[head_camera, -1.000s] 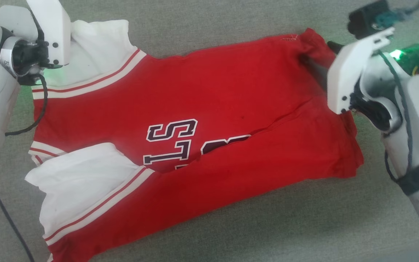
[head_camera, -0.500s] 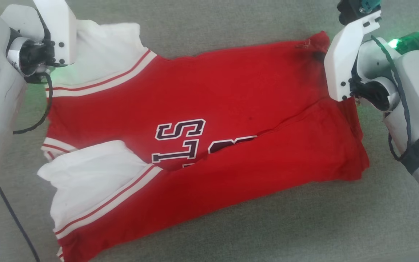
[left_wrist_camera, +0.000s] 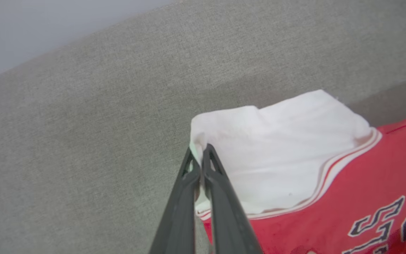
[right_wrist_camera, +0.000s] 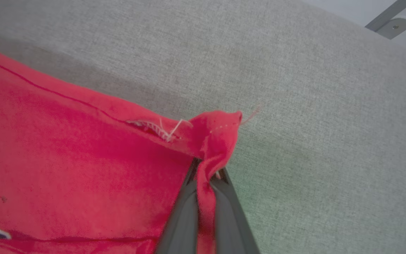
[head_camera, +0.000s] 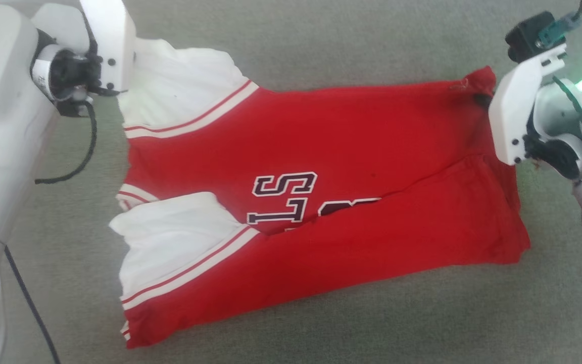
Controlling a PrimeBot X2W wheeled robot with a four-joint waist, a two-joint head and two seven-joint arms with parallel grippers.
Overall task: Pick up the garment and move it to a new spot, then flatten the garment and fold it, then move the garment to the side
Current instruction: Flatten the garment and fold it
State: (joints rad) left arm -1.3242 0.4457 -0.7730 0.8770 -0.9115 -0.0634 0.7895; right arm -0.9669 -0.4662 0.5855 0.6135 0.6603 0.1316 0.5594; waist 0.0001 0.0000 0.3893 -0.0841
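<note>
**Left end effector (left_wrist_camera: 199,156) and right end effector (right_wrist_camera: 206,170) pinched on far edge of garment (head_camera: 331,146)**

Left end effector: fingers are pressed together on the outer corner of the white sleeve end (left_wrist_camera: 277,141), as seen in the left wrist view. Right end effector: fingers are closed on a bunched red hem corner (right_wrist_camera: 219,132). A loose thread (right_wrist_camera: 173,127) is noted at the seam just beside this grip.

Position: the garment is laid across the grey fabric surface (head_camera: 321,323), lettering (head_camera: 283,197) upward. The near long side is folded over toward the middle, so part of the lettering is covered.

Handling (judged, not tested):
- The cloth is taken to be soft, light and limp. Sag between the two grips is expected, and creases will not hold unless pressed.
- Thin jersey may slip from narrow fingers, so a deep bite on doubled cloth is preferred.
- The two far corners are judged the right hold for bringing the far edge over the near fold.
- The hem seam looks frayed, so a gentle pull is advised there.
</note>
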